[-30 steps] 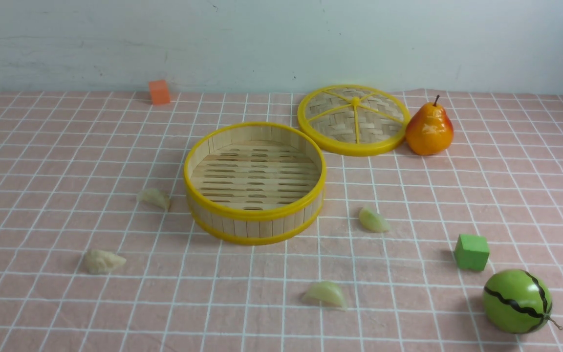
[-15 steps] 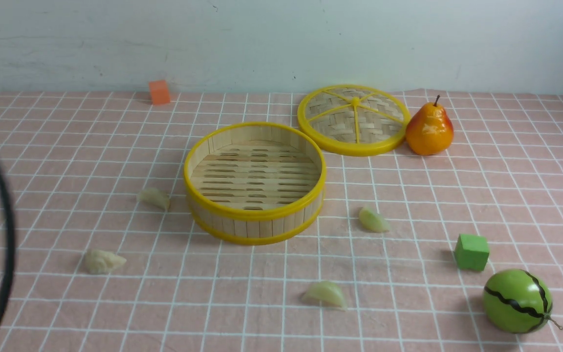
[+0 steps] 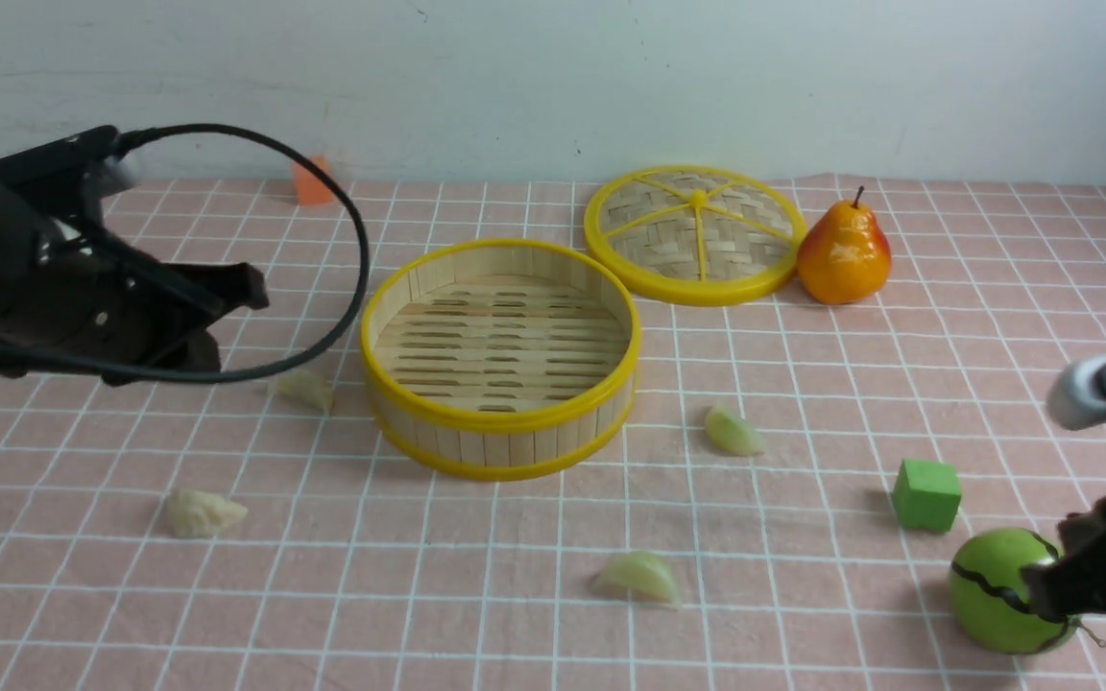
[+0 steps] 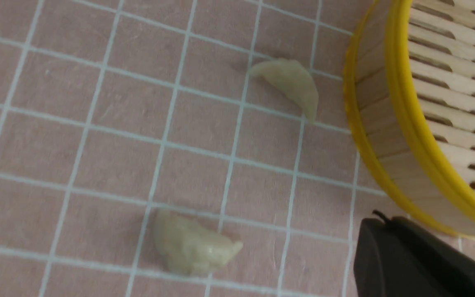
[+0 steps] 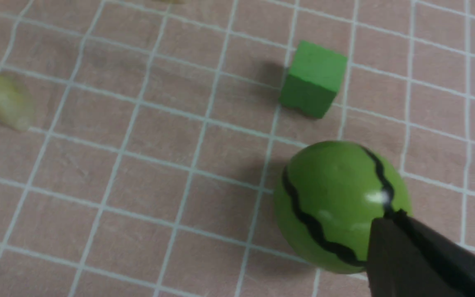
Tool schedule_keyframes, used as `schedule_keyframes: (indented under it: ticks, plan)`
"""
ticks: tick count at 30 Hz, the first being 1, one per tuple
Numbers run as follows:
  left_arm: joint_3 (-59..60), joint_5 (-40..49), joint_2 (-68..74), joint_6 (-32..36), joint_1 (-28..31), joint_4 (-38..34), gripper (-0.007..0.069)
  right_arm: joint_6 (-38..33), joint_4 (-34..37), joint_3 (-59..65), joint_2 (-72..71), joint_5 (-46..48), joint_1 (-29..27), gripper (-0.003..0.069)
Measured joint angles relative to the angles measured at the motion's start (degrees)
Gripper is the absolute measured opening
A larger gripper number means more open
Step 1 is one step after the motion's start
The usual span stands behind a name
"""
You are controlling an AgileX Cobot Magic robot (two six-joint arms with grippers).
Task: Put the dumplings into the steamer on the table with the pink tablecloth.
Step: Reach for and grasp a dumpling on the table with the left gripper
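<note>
**Left end effector (image 3: pixel 217 321) and right end effector (image 3: pixel 1081 576) carry no dumpling; nothing loaded yet**

All four dumplings (image 3: pixel 639 578) lie on the pink tablecloth (image 3: pixel 803 624), scattered around the steamer (image 3: pixel 500 451), whose slatted floor is bare. Every placement remains, I judge. Each end effector is pressed together.

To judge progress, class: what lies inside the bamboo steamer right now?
Only its bare slatted floor shows inside the steamer; nothing rests on it. The near wall hides a thin strip of floor.
</note>
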Motion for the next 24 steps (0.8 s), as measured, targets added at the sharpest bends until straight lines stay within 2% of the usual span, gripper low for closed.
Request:
schedule_keyframes:
  ticks: [2, 3, 5, 7, 10, 11, 12, 16, 18, 22, 24]
  plan:
    - [-4.17, 0.49, 4.29, -0.86, 0.0, 0.0, 0.0006, -5.44, 4.37, -2.61, 3.06, 3.97, 1.16, -0.0019]
    - [-4.53, 0.49, 4.65, -0.86, 0.0, 0.0, 0.0008, -5.44, 4.82, -2.79, 3.06, 4.24, 1.16, -0.0019]
    - [-8.67, 1.63, 8.87, -2.57, 0.0, 0.1, 0.0052, -11.16, 9.83, -3.93, 5.66, 5.45, 1.24, -0.0019]
    - [-12.26, 2.9, 12.56, -3.52, 0.0, 0.1, 0.0122, -14.16, 13.68, -4.11, 6.78, 5.1, 1.24, -0.0019]
    - [-14.71, 3.84, 15.76, -3.76, -0.02, 0.16, 0.0213, -15.66, 15.65, -4.16, 7.27, 4.53, 1.24, -0.0019]
    - [-16.27, 4.44, 18.27, -3.78, -0.07, 0.16, 0.03, -16.07, 16.18, -4.16, 7.56, 4.05, 1.24, -0.0019]
    - [-17.32, 4.69, 19.81, -3.82, -0.12, 0.16, 0.0353, -16.29, 16.48, -4.16, 7.71, 3.67, 1.24, -0.0019]
    - [-21.66, 5.32, 25.65, -4.85, -0.31, 0.16, 0.0506, -16.48, 16.73, -4.16, 7.91, 2.97, 1.24, -0.0017]
    - [-23.44, 5.31, 27.93, -5.75, -0.36, 0.16, 0.0526, -16.48, 16.86, -4.16, 7.91, 2.9, 1.24, -0.0017]
    - [-25.62, 5.2, 31.2, -7.01, -0.36, 1.3, 0.0514, -16.48, 17.18, -4.16, 7.91, 2.78, 1.24, -0.0015]
    - [-26.13, 4.48, 33.36, -7.91, -0.36, 2.75, 0.0451, -16.48, 18.52, -4.16, 7.91, 2.72, 1.24, -0.0014]
